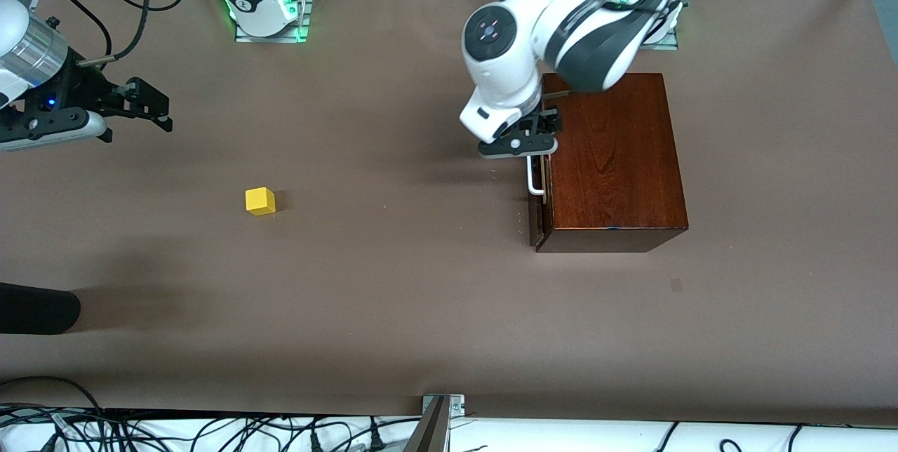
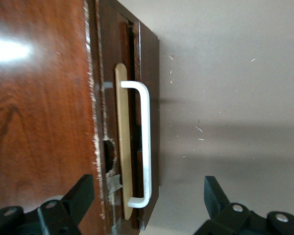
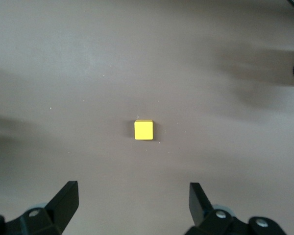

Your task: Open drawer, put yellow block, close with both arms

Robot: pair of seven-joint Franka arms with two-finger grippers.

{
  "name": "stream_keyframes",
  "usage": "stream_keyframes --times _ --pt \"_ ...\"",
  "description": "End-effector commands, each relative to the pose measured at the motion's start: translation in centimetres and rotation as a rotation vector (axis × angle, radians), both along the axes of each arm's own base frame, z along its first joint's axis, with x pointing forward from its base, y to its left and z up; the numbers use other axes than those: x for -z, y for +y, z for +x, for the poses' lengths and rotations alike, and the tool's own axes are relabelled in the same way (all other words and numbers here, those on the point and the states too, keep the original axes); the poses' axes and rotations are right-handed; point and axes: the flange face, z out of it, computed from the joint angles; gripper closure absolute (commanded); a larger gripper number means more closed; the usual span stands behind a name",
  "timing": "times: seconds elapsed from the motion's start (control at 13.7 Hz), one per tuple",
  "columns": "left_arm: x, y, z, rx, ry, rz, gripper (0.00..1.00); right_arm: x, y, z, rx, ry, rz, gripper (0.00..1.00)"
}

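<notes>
The reddish-brown wooden box (image 1: 610, 164) stands toward the left arm's end of the table. Its drawer (image 1: 539, 217) looks pushed in, with the white bar handle (image 1: 534, 178) on its dark front. My left gripper (image 1: 544, 133) is open and hangs over the handle's end. In the left wrist view the handle (image 2: 146, 142) runs between the two fingers of the left gripper (image 2: 148, 192), and nothing touches it. The yellow block (image 1: 260, 201) lies on the bare table toward the right arm's end. My right gripper (image 1: 158, 107) is open and empty, up in the air. The right wrist view shows the block (image 3: 143, 129) ahead of the right gripper (image 3: 133, 196).
A black rounded object (image 1: 35, 308) juts in at the right arm's end, nearer the front camera than the block. A metal bracket (image 1: 442, 410) and cables line the table's front edge. Brown tabletop lies between the block and the box.
</notes>
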Motion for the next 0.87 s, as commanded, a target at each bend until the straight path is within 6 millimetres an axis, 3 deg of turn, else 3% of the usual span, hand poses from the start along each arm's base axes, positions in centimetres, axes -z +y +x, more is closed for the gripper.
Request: stream_keyframes --times 0.0,0.29,0.8 --pt "2.0 -0.4 0.4 -0.012 0.004 0.035 0.0 -0.6 0.1 0.2 0.005 -0.011 0.005 0.0" --pt "5.2 -1.0 0.6 0.028 -0.009 0.073 0.0 -0.7 0.1 0.2 0.005 -0.012 0.007 0.0" --pt "8.1 -1.4 1.1 0.044 -0.025 0.083 0.0 -0.7 0.2 0.2 0.004 -0.012 0.008 0.0"
